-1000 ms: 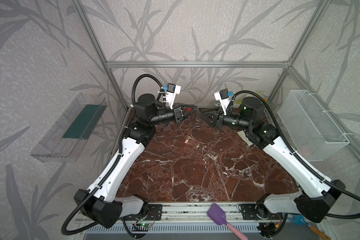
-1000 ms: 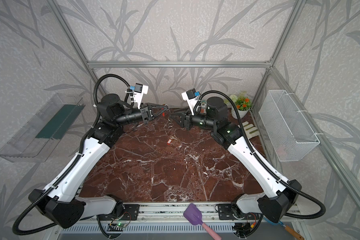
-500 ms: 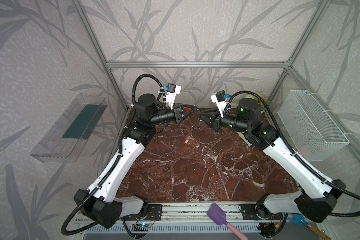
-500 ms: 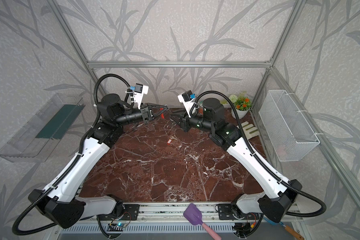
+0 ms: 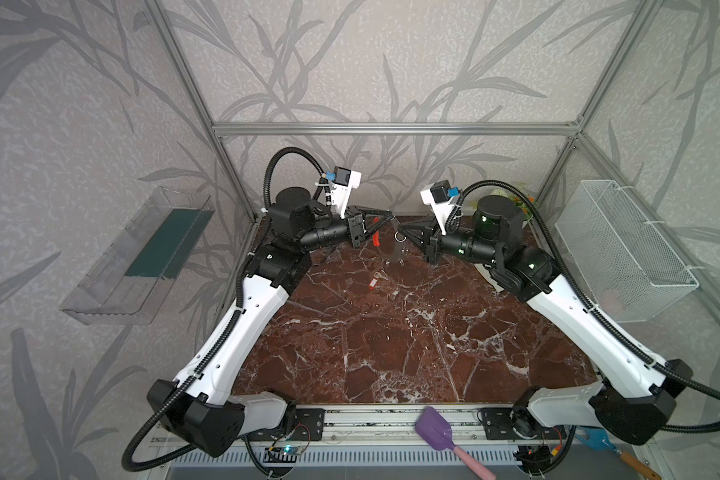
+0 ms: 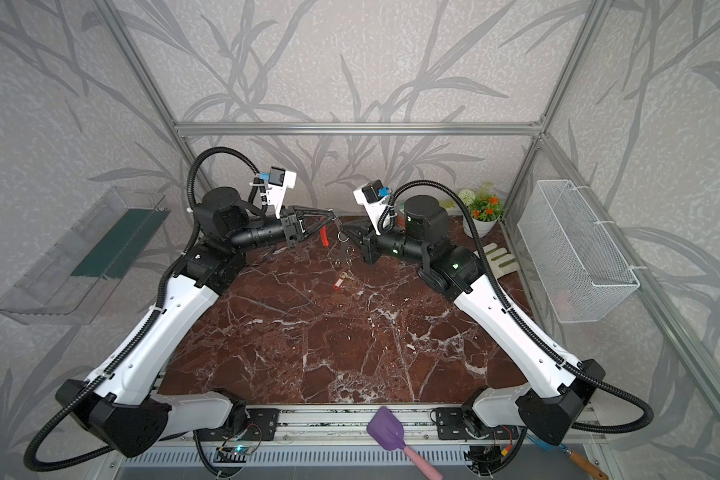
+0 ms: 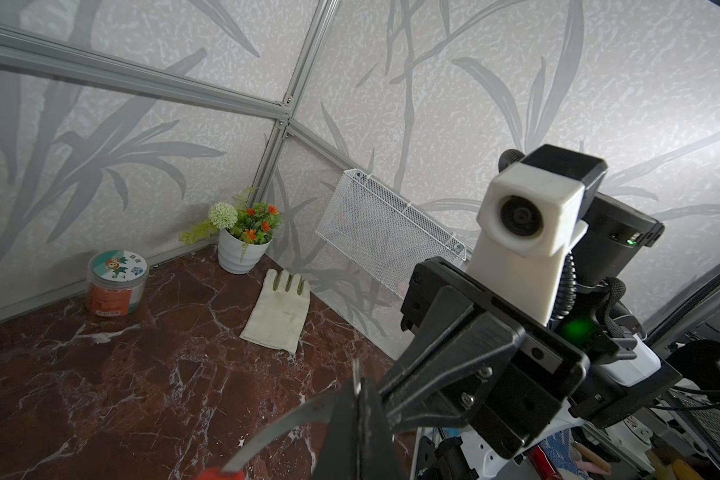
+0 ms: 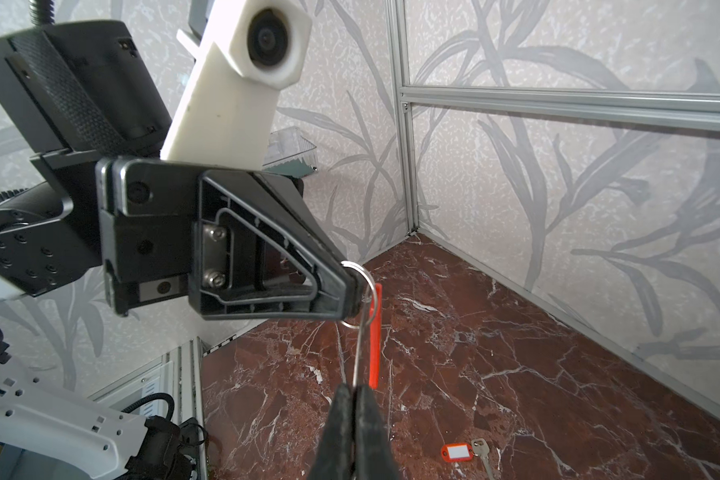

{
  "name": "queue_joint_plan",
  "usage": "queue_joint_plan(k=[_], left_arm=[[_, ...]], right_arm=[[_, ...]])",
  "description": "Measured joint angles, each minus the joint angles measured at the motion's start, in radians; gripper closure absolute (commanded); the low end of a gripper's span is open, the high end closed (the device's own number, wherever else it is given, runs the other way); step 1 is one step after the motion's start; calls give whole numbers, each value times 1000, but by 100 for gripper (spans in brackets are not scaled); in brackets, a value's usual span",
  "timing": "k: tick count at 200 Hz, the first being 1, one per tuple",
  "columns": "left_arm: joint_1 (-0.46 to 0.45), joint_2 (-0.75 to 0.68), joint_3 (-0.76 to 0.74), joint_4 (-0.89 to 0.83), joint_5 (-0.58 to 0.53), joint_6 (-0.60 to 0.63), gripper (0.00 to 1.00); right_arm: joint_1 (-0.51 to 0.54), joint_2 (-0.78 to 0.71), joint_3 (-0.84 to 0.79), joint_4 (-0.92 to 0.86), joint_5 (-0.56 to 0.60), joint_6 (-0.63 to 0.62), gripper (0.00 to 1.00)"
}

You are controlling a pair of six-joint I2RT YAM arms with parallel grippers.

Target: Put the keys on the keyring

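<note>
The keys, a red-orange tag with a white label and a silver key beside it, lie on the marble in both top views. They are below and in front of both grippers. The keyring hangs in the air at the back, its thin grey band curving down to its red section. My left gripper is shut on the band's top, where a tiny silver ring also hangs. My right gripper is shut on the band just beside it.
At the back right are a white glove, a flower pot and a lidded jar. A wire basket hangs on the right wall and a clear shelf on the left. A purple spatula lies on the front rail.
My right gripper turned a little and shut on the keyring's band. The left arm has held still with the keyring.
</note>
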Motion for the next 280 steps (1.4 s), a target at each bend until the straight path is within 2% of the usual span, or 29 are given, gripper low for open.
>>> queue_joint_plan(k=[120,133,149,162,188,228,280], left_arm=[[-27,-17,14,-64,-155,105,100],[-27,-19,11,-62,-161,104,100],[-31,-19,2,-37,-166,97,100],[-31,-19,-15,-6,-167,82,100],[-31,-19,-46,50,-165,51,100],[-31,-19,-80,160,-156,-7,100],[-31,-16,-100,297,-121,-99,100]], right_arm=[[30,48,80,-76,39,9,100],[34,48,80,-74,46,9,87],[39,48,80,-74,32,12,79],[51,48,80,-74,18,12,70],[43,48,80,-69,-8,22,68],[-62,27,55,23,-78,111,68],[-190,26,-5,256,-204,348,68]])
